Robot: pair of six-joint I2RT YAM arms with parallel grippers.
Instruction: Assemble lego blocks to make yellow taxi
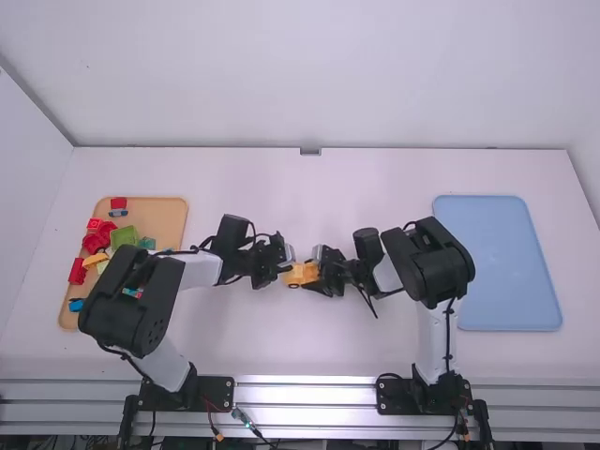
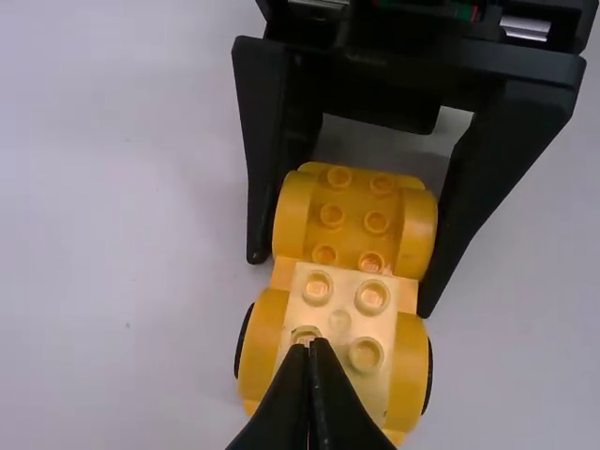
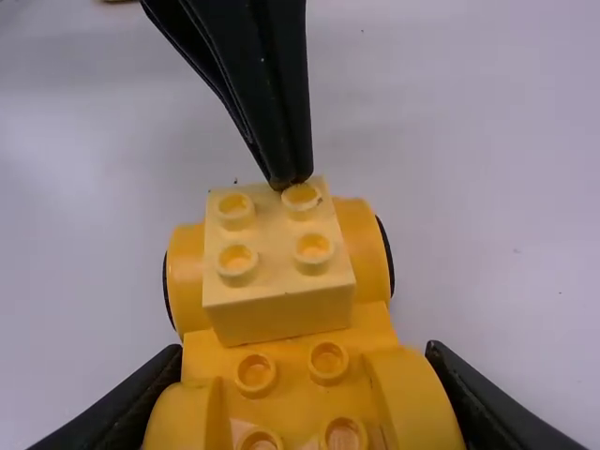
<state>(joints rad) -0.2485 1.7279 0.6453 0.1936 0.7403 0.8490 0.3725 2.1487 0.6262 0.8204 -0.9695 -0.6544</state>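
Two robot arms meet over the middle of the white desk (image 1: pixel 281 347), with the yellow car assembly (image 3: pixel 375 323) positioned between their grippers. The right gripper (image 1: pixel 316 271) has its fingers (image 3: pixel 469 403) set on opposite sides of the assembly, grasping it by the end with the rounded yellow fenders (image 2: pixel 417 230). Exposed studs run between those fenders. At the opposite end, a pale yellow two-by-two block (image 3: pixel 272 314) is seated on top, studs facing up, between two further rounded yellow sides with black wheel edges (image 3: pixel 386 262) along their outer faces. The left gripper (image 1: pixel 289 265) has its fingers (image 3: pixel 281 141) clenched together with nothing between them; their tips meet one corner stud of the pale block, at the end farther from the right gripper. Toward the left edge of the desk, a tan tray (image 1: pixel 164 216) contains loose parts: red blocks (image 1: pixel 118 202), a green block (image 1: pixel 124 236), a curved yellow piece (image 1: pixel 95 260) and a blue block (image 1: pixel 76 305). The left arm extends across part of this tray. Near the right edge lies a blue tray (image 1: pixel 497 262), beside the right arm.
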